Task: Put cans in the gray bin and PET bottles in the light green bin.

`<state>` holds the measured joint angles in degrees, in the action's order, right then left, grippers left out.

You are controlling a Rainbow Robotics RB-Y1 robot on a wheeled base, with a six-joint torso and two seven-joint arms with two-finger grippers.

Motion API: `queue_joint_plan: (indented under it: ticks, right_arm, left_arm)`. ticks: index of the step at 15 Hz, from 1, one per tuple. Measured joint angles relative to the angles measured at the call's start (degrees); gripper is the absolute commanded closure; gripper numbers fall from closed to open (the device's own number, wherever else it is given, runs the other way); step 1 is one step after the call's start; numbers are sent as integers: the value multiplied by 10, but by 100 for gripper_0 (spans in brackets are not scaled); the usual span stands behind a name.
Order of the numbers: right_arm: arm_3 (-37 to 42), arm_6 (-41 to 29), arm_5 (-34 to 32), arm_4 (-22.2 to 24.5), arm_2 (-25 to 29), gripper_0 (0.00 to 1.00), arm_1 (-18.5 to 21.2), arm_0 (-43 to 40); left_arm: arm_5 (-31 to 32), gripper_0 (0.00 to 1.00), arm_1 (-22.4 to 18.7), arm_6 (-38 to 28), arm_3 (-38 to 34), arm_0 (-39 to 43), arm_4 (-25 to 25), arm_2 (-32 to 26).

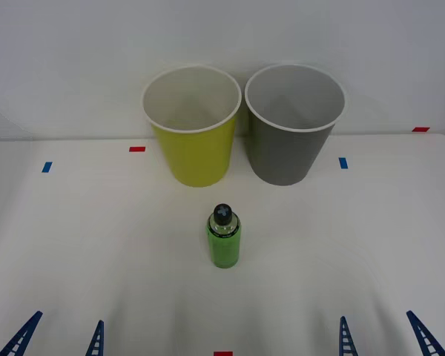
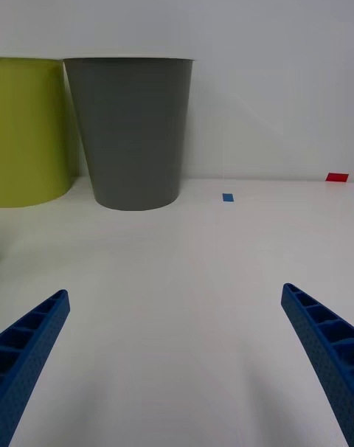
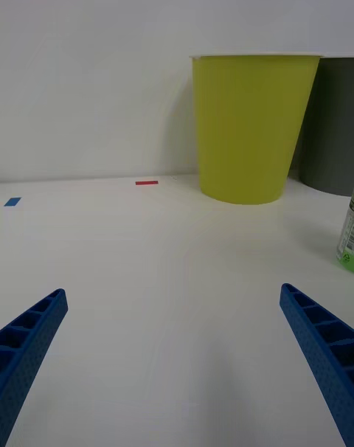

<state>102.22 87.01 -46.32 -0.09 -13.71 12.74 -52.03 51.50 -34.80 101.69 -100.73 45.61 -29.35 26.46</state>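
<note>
A small clear PET bottle (image 1: 224, 237) with a green label and black cap stands upright on the white table, in front of the two bins. The light green bin (image 1: 192, 126) is at the back, left of centre, and the gray bin (image 1: 293, 124) stands right beside it. No can is in sight. My left gripper (image 1: 61, 337) is open at the near left edge of the table, and my right gripper (image 1: 386, 335) is open at the near right edge. Both are well short of the bottle. The left wrist view catches the bottle's edge (image 3: 346, 237) and the light green bin (image 3: 251, 126).
Small red (image 1: 137, 149) and blue (image 1: 343, 162) tape marks dot the table (image 1: 96, 245) around the bins. A white wall rises just behind the bins. Open tabletop lies between each gripper and the bottle.
</note>
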Motion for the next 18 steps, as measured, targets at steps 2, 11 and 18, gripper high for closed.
queue_joint_plan:
  ticks: [2,11,18]
  right_arm:
    - [0,0,0,0,0,0,0,0]
    - [0,0,0,0,0,0,0,0]
    - [0,0,0,0,0,0,0,0]
  left_arm:
    - [0,0,0,0,0,0,0,0]
    - [20,0,-42,-3,28,-41,28,23]
    - [-10,0,-134,-4,32,-189,18,120]
